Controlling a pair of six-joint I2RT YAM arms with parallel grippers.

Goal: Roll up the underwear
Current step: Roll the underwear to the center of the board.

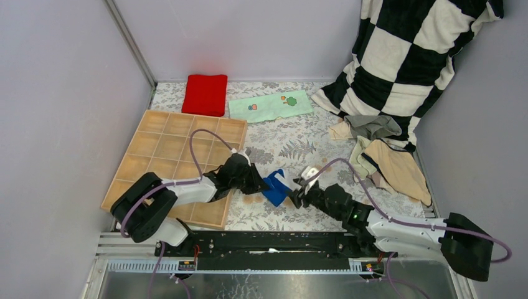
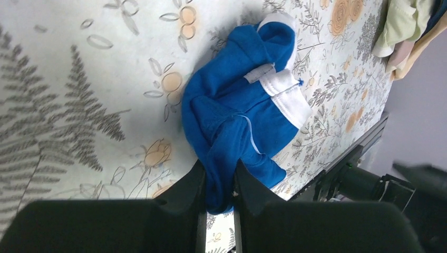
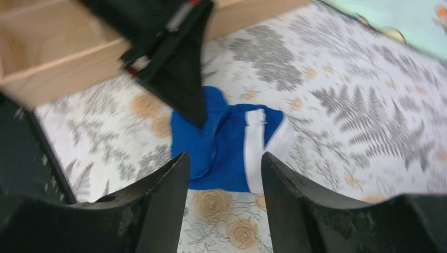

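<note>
Closest to my left wrist lens, the left gripper (image 2: 217, 179) is pinching a fold of the blue briefs (image 2: 237, 116), its two black fingers closed tight on the cloth. The briefs are lying bunched on the floral tablecloth (image 2: 79, 79), loosely gathered rather than rolled, with the white waistband (image 2: 287, 95) sticking out on the side away from that pinch. The right gripper (image 3: 224, 163) is hovering just beside the briefs on their other side, fingers spread wide and holding nothing.

I am weighing what could go wrong. The pinch is taking only a thin edge fold, so a pull may drag the whole bundle across the tablecloth instead of turning it over. The loose gathers may spring open once released. Both grippers are working very near each other, so a careless closing move could knock them together.

Just beside the briefs, on the left arm's side, the wooden grid tray (image 1: 168, 149) is sitting with every compartment I can see holding nothing; the arm is covering a few. Well apart, toward the right arm's side, a heap of other underwear (image 1: 386, 156) is lying against a checkered blanket (image 1: 411, 56). Far behind the briefs are a red folded cloth (image 1: 205, 93) and a mint printed cloth (image 1: 271, 106).
</note>
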